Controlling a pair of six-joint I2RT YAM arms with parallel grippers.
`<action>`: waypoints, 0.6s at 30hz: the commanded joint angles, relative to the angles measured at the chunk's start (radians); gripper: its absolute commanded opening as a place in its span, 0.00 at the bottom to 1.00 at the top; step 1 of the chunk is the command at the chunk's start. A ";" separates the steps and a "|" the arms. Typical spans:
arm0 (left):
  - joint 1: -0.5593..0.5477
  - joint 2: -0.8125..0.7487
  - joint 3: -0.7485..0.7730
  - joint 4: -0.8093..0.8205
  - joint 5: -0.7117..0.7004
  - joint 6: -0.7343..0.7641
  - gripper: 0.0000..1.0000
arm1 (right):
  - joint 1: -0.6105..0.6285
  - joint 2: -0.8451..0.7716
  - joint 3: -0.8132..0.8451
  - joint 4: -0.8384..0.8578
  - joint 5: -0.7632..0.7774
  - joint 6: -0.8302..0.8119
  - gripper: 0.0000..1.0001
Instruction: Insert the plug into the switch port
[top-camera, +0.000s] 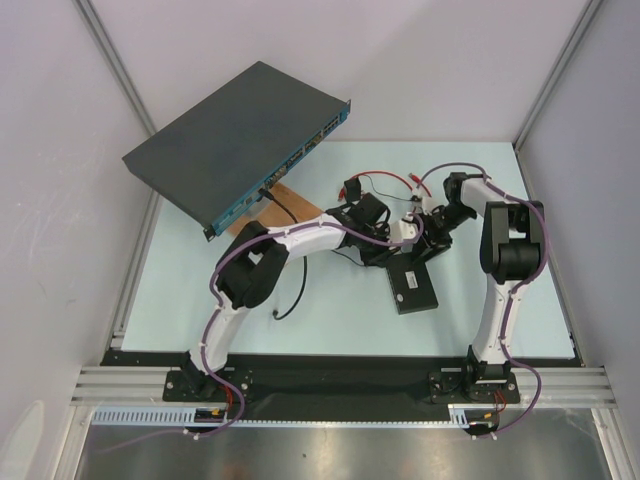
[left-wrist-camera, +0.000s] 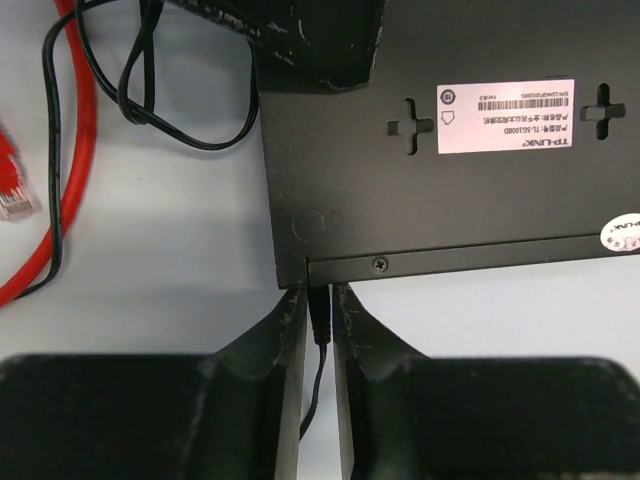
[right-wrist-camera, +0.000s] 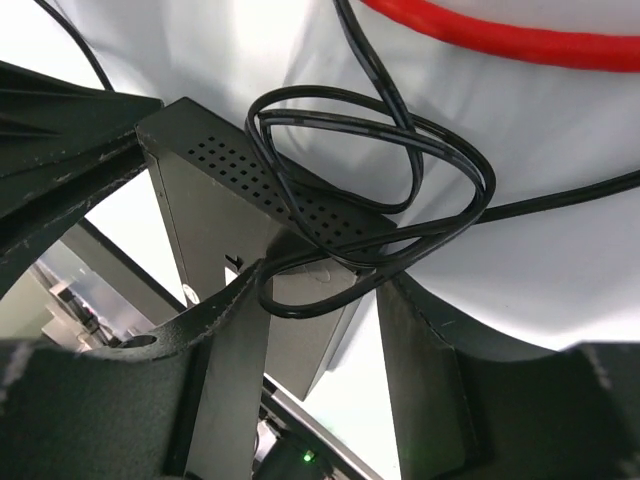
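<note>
The small black box (top-camera: 412, 288) lies label-up; its white label (left-wrist-camera: 505, 115) and side edge show in the left wrist view. My left gripper (left-wrist-camera: 320, 300) is shut on a small black barrel connector (left-wrist-camera: 319, 312) on a thin black wire, pressed against the box's (left-wrist-camera: 430, 200) edge near its corner. The red cable (left-wrist-camera: 75, 120) lies free to the left, its clear-tipped plug (left-wrist-camera: 12, 190) on the table, in neither gripper. My right gripper (right-wrist-camera: 318, 280) straddles the box's (right-wrist-camera: 220, 180) far corner without gripping it, with a loop of black wire (right-wrist-camera: 400, 170) across it.
A large dark grey rack unit (top-camera: 240, 130) with a blue front stands tilted at the back left, above a wooden piece (top-camera: 285, 200). A black cable (top-camera: 290, 290) trails from it over the table. The red cable (top-camera: 385, 178) curls behind both grippers (top-camera: 410, 240).
</note>
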 joint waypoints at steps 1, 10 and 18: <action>-0.015 -0.043 0.058 0.114 0.057 -0.005 0.23 | 0.009 0.018 0.014 0.022 -0.101 0.011 0.49; 0.042 -0.137 0.020 0.054 0.068 -0.017 0.42 | -0.077 0.018 0.117 -0.033 -0.108 0.003 0.58; 0.082 -0.258 -0.023 -0.010 0.103 -0.025 0.52 | -0.109 -0.025 0.260 -0.065 -0.140 0.020 0.63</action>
